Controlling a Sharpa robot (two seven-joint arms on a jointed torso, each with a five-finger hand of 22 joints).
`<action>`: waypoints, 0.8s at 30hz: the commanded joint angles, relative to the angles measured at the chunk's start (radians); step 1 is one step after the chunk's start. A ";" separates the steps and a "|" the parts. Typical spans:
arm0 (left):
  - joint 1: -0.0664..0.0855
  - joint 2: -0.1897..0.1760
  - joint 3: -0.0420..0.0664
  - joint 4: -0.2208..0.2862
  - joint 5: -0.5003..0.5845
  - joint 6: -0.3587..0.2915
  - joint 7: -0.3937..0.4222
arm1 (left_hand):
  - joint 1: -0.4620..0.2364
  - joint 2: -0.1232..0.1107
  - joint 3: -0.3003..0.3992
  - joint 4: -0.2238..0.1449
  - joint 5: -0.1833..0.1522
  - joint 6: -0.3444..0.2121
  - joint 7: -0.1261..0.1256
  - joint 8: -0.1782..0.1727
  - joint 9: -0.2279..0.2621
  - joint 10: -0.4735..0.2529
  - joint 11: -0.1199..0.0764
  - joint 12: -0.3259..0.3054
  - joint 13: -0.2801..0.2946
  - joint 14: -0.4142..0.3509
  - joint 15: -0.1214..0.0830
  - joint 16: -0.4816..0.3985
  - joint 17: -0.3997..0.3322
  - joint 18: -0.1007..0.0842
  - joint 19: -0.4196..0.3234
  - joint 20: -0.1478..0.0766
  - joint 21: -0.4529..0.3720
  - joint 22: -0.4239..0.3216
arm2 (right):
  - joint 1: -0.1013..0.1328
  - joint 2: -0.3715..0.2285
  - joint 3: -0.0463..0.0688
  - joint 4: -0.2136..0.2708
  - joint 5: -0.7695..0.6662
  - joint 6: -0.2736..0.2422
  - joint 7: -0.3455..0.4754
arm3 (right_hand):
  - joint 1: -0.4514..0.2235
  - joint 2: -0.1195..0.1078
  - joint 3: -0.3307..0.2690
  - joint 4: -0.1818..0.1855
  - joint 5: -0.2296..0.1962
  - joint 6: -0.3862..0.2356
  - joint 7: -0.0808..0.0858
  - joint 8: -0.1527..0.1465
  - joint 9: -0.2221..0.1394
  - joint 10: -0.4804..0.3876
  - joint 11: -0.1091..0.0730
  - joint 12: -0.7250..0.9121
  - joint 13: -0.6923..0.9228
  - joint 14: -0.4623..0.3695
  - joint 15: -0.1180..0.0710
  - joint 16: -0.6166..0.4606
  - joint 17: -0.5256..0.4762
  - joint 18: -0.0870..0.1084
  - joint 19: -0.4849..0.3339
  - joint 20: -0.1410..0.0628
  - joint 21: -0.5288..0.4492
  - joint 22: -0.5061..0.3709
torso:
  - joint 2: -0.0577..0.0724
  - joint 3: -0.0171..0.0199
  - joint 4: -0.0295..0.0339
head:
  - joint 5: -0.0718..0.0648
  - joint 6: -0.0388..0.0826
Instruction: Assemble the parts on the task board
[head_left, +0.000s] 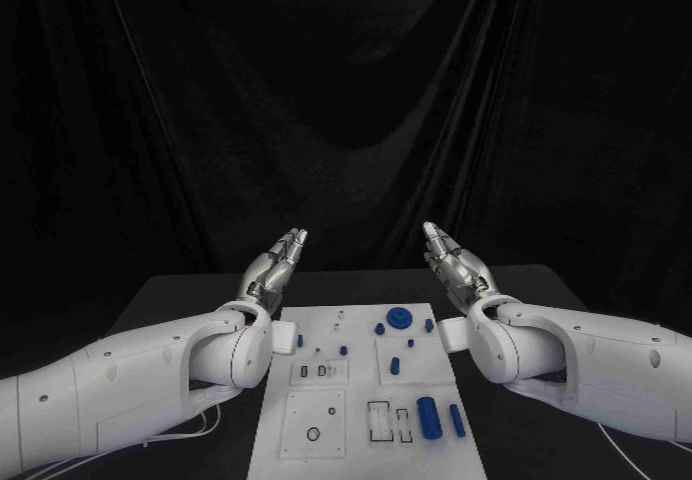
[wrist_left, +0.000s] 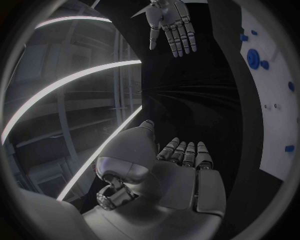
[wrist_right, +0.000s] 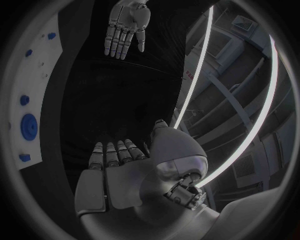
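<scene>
Head view: the white task board (head_left: 361, 400) lies in the middle of the black table (head_left: 173, 290), running from the near edge toward the far side. Small blue parts sit on it: a round toothed piece (head_left: 397, 320) near its far end, a thick peg on its side and a thinner pin (head_left: 457, 421) at its near right, and a dark ring (head_left: 313, 434) at near left.

Both hands are raised beyond the board's far end, well apart from every part. The left hand (head_left: 278, 262) rises left of the board, the right hand (head_left: 453, 260) right of it, each with fingers straight, lying side by side and pointing up and away, holding nothing.

Left wrist view shows the left hand (wrist_left: 181, 175) flat, with the right hand (wrist_left: 170, 22) facing it, palm open. Right wrist view shows the right hand (wrist_right: 122, 177) the same way, opposite the left hand (wrist_right: 127, 24).
</scene>
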 joint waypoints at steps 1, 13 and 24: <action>0.025 0.006 -0.017 -0.012 0.062 0.234 0.070 | 0.047 0.012 -0.007 0.017 0.015 0.012 0.001 0.007 0.002 -0.002 -0.008 -0.007 -0.001 0.000 -0.016 -0.004 -0.001 0.014 0.001 -0.006 -0.006 -0.001 | 0.017 0.002 -0.014 -0.005 0.053 0.153 0.009 | 0.046 0.008 -0.016 0.011 0.012 0.004 -0.001 0.007 0.001 0.000 0.007 -0.004 0.000 0.000 -0.057 -0.004 -0.002 0.010 -0.006 0.017 -0.004 -0.001 | 0.000 -0.0002 0.0000 | 0.000 0.000; 0.096 0.020 -0.093 -0.049 0.129 0.517 0.126 | 0.050 0.008 -0.010 0.016 0.015 0.018 -0.001 0.009 0.003 -0.002 -0.009 -0.007 -0.001 0.000 -0.014 -0.004 -0.001 0.018 0.001 0.001 -0.006 -0.001 | 0.030 0.002 -0.029 -0.008 0.063 0.180 0.010 | 0.051 0.001 -0.019 0.010 0.003 0.020 0.025 0.015 0.005 0.000 0.038 -0.007 -0.001 0.000 -0.015 -0.004 -0.002 0.004 -0.006 0.053 -0.004 -0.001 | 0.000 -0.0002 0.0000 | 0.000 0.000; 0.099 -0.005 -0.101 -0.078 0.043 0.582 0.174 | 0.069 0.007 -0.018 0.015 0.015 0.013 -0.004 0.007 0.002 -0.002 -0.006 -0.007 -0.001 0.000 -0.008 -0.004 -0.001 0.036 0.001 0.026 -0.006 -0.001 | 0.029 -0.048 -0.029 -0.025 -0.117 0.283 -0.046 | 0.097 -0.007 -0.007 0.007 0.042 0.056 0.046 0.032 0.010 0.001 0.092 0.005 0.002 0.000 0.040 -0.004 -0.002 0.005 -0.006 0.110 -0.004 -0.001 | 0.015 -0.0028 0.0022 | 0.011 -0.046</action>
